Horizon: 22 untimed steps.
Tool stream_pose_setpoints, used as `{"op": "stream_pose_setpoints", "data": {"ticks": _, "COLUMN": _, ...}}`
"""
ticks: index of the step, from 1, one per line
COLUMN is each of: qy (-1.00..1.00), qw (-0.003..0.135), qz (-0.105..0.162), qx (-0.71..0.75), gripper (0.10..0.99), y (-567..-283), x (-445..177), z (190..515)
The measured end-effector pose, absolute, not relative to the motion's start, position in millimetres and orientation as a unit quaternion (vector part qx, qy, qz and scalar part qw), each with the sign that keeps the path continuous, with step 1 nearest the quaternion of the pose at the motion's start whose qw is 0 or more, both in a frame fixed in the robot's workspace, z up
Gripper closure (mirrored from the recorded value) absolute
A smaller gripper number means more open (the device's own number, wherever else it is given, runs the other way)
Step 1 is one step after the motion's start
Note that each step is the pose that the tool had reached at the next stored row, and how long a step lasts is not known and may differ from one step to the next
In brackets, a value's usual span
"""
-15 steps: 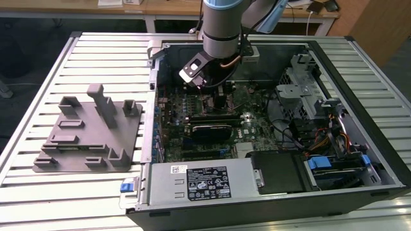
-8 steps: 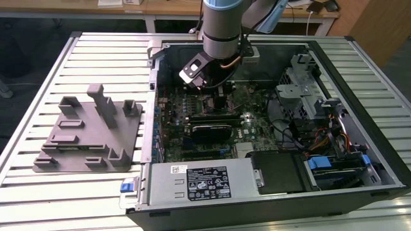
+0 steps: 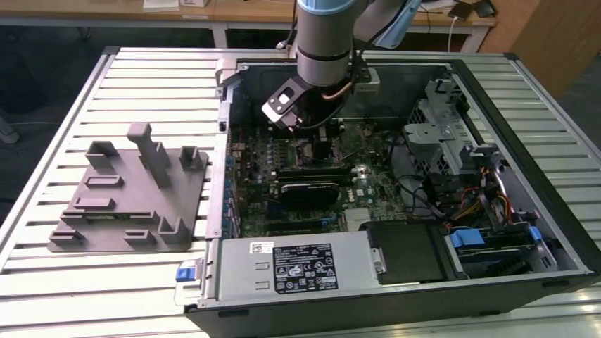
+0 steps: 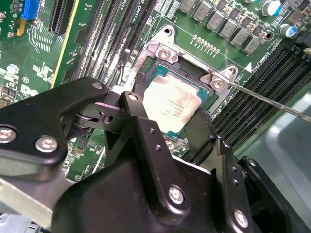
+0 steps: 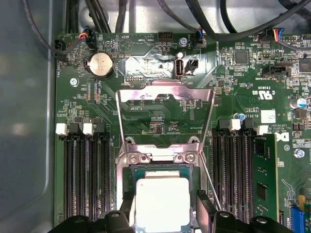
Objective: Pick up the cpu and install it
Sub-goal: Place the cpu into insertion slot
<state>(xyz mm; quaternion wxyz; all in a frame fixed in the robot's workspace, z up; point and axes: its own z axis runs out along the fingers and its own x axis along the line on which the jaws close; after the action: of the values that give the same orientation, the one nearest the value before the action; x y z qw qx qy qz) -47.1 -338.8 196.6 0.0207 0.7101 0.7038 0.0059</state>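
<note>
The cpu [image 5: 162, 194] lies flat in the socket [image 5: 160, 156], silver top up, directly between the jaws. One black finger [image 5: 205, 216] stands beside each of two opposite edges. In the first wrist view the gripper [image 5: 165, 204] is open around the chip rather than clamped on it. In the second wrist view the cpu [image 4: 170, 99] sits level within the socket's recess, with the gripper [image 4: 165, 110] straddling it.

The chip is square, so it has no long axis. Its sides run parallel to the socket frame and to the slots [image 5: 87, 174] flanking it on both sides. The edges beside the fingers are the ones facing those slots.

Beyond the chip, the socket's metal plate [image 5: 165, 94] is swung open and lies back over the board [image 5: 233, 97]. A thin lever [image 4: 272, 99] slants away from one socket corner. A green memory stick [image 5: 265, 179] fills one outer slot.

In the exterior view the gripper [image 3: 314, 141] is down inside the open case [image 3: 395, 306], over the far part of the board. A grey fixture [image 3: 131, 204] lies on the slatted table [image 3: 150, 77] at the exterior view's left, well apart from the arm.
</note>
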Motion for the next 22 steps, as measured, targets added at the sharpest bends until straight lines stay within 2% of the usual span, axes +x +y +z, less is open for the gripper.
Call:
{"op": "stream_pose_setpoints", "data": {"ticks": 14, "qy": 0.704, "qw": 0.020, "qz": 0.006, "qx": 0.710, "gripper": 0.494, "y": -338.8, "x": -47.0, "z": 203.1}}
{"op": "stream_pose_setpoints", "data": {"ticks": 15, "qy": 0.704, "qw": 0.020, "qz": 0.006, "qx": 0.710, "gripper": 0.557, "y": -338.8, "x": -47.0, "z": 203.1}}
{"op": "stream_pose_setpoints", "data": {"ticks": 16, "qy": 0.704, "qw": 0.020, "qz": 0.006, "qx": 0.710, "gripper": 0.557, "y": -338.8, "x": -47.0, "z": 203.1}}
{"op": "stream_pose_setpoints", "data": {"ticks": 18, "qy": 0.704, "qw": 0.020, "qz": 0.006, "qx": 0.710, "gripper": 0.675, "y": -338.8, "x": -47.0, "z": 203.1}}
{"op": "stream_pose_setpoints", "data": {"ticks": 19, "qy": 0.704, "qw": 0.020, "qz": 0.006, "qx": 0.710, "gripper": 0.675, "y": -338.8, "x": -47.0, "z": 203.1}}
{"op": "stream_pose_setpoints", "data": {"ticks": 21, "qy": 0.704, "qw": 0.020, "qz": 0.006, "qx": 0.710, "gripper": 0.792, "y": -338.8, "x": -47.0, "z": 203.1}}
{"op": "stream_pose_setpoints", "data": {"ticks": 22, "qy": 0.704, "qw": 0.020, "qz": 0.006, "qx": 0.710, "gripper": 0.792, "y": -338.8, "x": -47.0, "z": 203.1}}
